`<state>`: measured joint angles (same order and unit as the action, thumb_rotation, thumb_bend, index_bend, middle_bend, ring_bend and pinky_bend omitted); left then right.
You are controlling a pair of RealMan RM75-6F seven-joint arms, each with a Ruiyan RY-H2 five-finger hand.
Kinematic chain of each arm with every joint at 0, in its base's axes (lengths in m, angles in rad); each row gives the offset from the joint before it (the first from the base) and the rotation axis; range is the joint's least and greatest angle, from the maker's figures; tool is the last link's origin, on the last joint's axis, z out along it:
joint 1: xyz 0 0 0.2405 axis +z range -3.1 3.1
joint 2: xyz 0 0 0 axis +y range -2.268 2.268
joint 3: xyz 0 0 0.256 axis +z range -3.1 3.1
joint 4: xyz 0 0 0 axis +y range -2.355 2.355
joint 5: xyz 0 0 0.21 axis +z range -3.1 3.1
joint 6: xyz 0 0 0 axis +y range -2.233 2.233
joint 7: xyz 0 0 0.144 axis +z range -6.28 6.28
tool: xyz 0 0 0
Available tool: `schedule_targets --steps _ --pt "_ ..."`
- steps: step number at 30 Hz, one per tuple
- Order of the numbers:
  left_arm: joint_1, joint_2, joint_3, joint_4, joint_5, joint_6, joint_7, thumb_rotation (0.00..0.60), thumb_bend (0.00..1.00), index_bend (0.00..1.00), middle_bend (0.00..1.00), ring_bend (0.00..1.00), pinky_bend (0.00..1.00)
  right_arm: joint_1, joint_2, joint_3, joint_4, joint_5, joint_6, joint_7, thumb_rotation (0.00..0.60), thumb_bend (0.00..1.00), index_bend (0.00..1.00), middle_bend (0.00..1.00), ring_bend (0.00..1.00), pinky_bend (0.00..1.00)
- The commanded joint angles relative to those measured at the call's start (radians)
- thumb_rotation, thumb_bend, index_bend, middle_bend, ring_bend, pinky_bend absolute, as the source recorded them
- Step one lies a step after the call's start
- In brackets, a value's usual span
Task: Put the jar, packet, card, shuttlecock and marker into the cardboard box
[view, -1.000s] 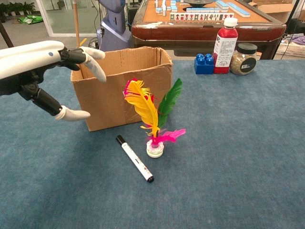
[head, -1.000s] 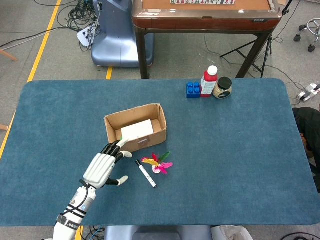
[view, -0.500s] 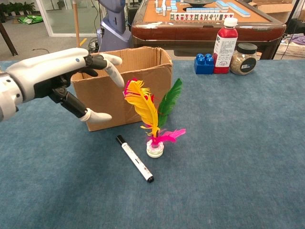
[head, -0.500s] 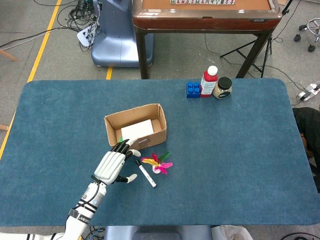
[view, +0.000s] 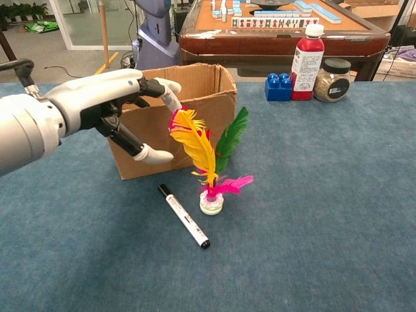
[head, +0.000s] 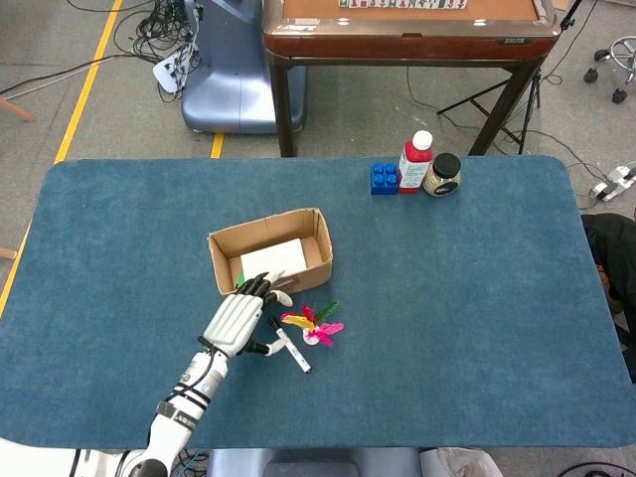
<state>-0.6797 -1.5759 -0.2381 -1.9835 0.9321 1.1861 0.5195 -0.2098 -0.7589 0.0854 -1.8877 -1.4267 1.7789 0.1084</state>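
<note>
Covering most of both views, the blue-carpeted table carries everything. Nearer its left side sits the open cardboard box, with a white card lying flat inside it. Next in size, the left hand hovers just in front of the box, fingers spread and thumb apart, holding nothing; in the chest view the left hand is above the table, close to the box's front wall. The right hand shows in neither view. Standing upright just right of the hand is the shuttlecock, its yellow, green and pink feathers fanned upward. At the table's far edge, well apart from the box, a red bottle stands between blue toy bricks and the dark-lidded jar. Smallest, the marker lies flat on the table beside the shuttlecock's base, below the hand.
</note>
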Motion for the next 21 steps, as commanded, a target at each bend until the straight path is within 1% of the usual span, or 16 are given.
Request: schedule_targets --steps 1,7,13,15,17,18,19,20,21 --pt "-0.01 -0.008 -0.004 0.005 -0.009 0.0 0.002 0.6 0.17 0.35 0.0 0.0 0.08 0.001 0.0 -0.001 -0.001 -0.003 -0.002 -0.003 0.6 0.19 0.26 0.35 0.26 0.39" --pt "-0.015 -0.013 0.0 -0.019 0.009 0.027 0.01 0.6 0.17 0.36 0.0 0.0 0.08 0.003 -0.001 -0.001 -0.002 -0.005 -0.007 -0.005 0.6 0.19 0.26 0.35 0.26 0.39" --pt "-0.008 -0.023 0.021 -0.047 0.061 0.093 0.05 0.6 0.17 0.37 0.0 0.0 0.08 0.003 0.0 -0.001 -0.003 -0.008 -0.006 -0.005 0.6 0.19 0.26 0.35 0.26 0.39" --pt "-0.003 -0.032 0.03 -0.055 0.098 0.126 0.069 0.6 0.17 0.37 0.0 0.0 0.12 0.003 0.0 -0.001 -0.002 -0.008 -0.007 -0.004 0.6 0.19 0.26 0.35 0.26 0.39" --pt "0.001 -0.041 0.038 -0.057 0.136 0.153 0.088 0.6 0.17 0.37 0.0 0.02 0.25 0.003 0.0 -0.001 -0.002 -0.009 -0.007 -0.003 0.6 0.19 0.26 0.35 0.26 0.39" --pt "0.003 -0.047 0.043 -0.057 0.16 0.17 0.099 0.6 0.17 0.37 0.0 0.06 0.36 0.002 0.0 -0.001 -0.001 -0.01 -0.006 -0.003 0.6 0.19 0.26 0.35 0.26 0.39" --pt "0.005 -0.052 0.045 -0.057 0.176 0.181 0.106 0.6 0.17 0.38 0.04 0.15 0.48 0.002 0.0 0.0 -0.001 -0.01 -0.006 -0.003 0.6 0.19 0.26 0.35 0.26 0.39" --pt "0.007 -0.056 0.049 -0.059 0.19 0.193 0.119 0.6 0.17 0.38 0.11 0.25 0.58 0.002 0.0 0.0 -0.001 -0.009 -0.005 -0.003 0.6 0.19 0.26 0.35 0.26 0.39" --pt "0.009 -0.059 0.051 -0.061 0.197 0.201 0.13 0.6 0.17 0.38 0.17 0.32 0.64 0.002 0.0 0.0 -0.001 -0.009 -0.006 -0.002 0.6 0.19 0.26 0.35 0.26 0.39"
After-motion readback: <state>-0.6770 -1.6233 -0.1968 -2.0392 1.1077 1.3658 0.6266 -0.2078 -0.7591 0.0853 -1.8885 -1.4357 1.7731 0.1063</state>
